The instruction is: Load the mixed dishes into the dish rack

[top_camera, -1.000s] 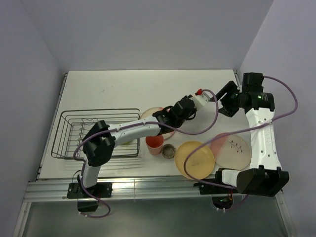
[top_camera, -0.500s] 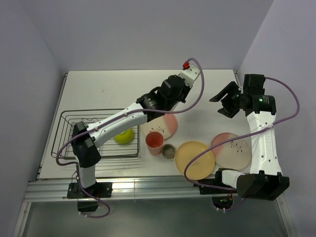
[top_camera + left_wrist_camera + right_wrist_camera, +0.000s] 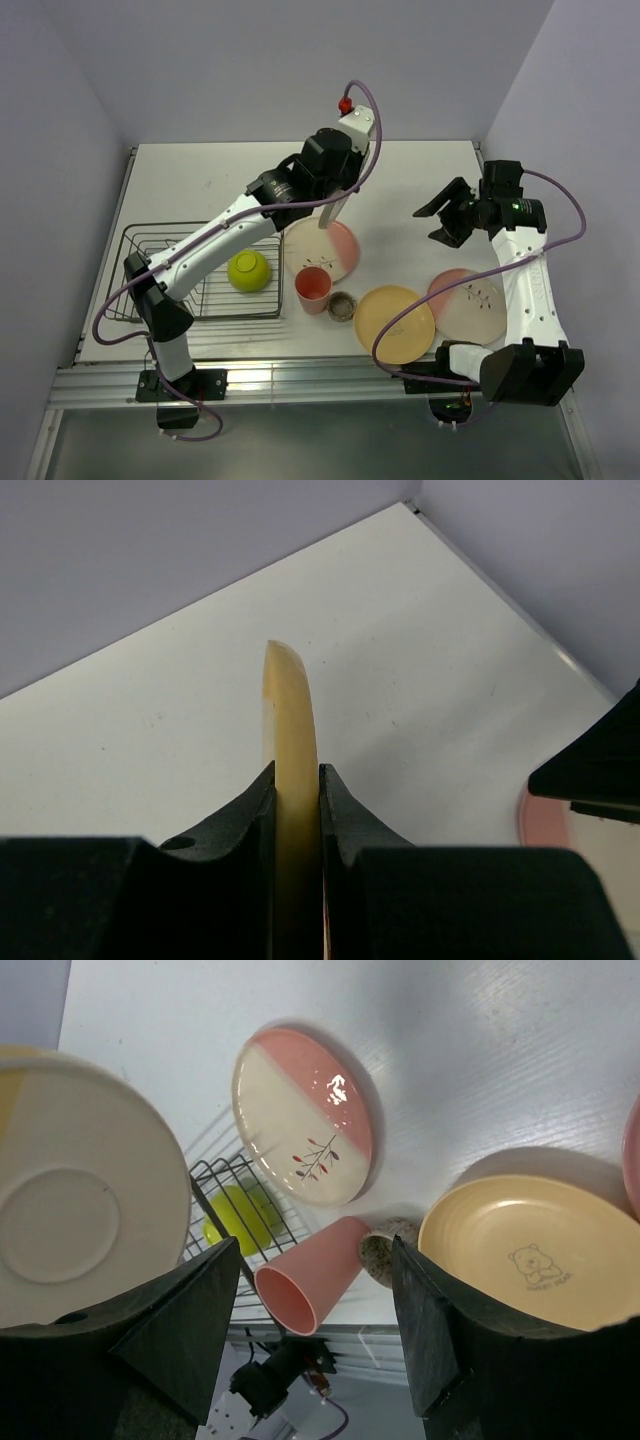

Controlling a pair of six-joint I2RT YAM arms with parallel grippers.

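My left gripper [image 3: 338,192] [image 3: 297,775] is shut on the rim of a cream-and-yellow plate [image 3: 285,710], held on edge above the table; it shows edge-on from above [image 3: 328,218] and from its underside in the right wrist view [image 3: 60,1210]. Below it a cream-and-pink plate with a sprig [image 3: 322,250] [image 3: 305,1115] lies flat. A pink cup [image 3: 313,289] [image 3: 305,1275], a tiny grey-brown cup [image 3: 342,306], a yellow-orange plate [image 3: 396,322] [image 3: 530,1250] and a pink-and-cream sprig plate [image 3: 470,303] sit near the front. The yellow-green bowl [image 3: 249,270] [image 3: 235,1215] is in the dish rack [image 3: 150,260]. My right gripper [image 3: 440,222] [image 3: 315,1250] is open and empty, in the air at the right.
The rack's near right corner [image 3: 205,1170] stands next to the pink cup. Walls close the table at the back and on both sides. A metal rail [image 3: 300,378] runs along the front edge.
My left gripper has lifted the cream-and-yellow plate off the cream-and-pink plate and carried it up and back, turning it on edge. My right gripper has shifted slightly left and nearer.
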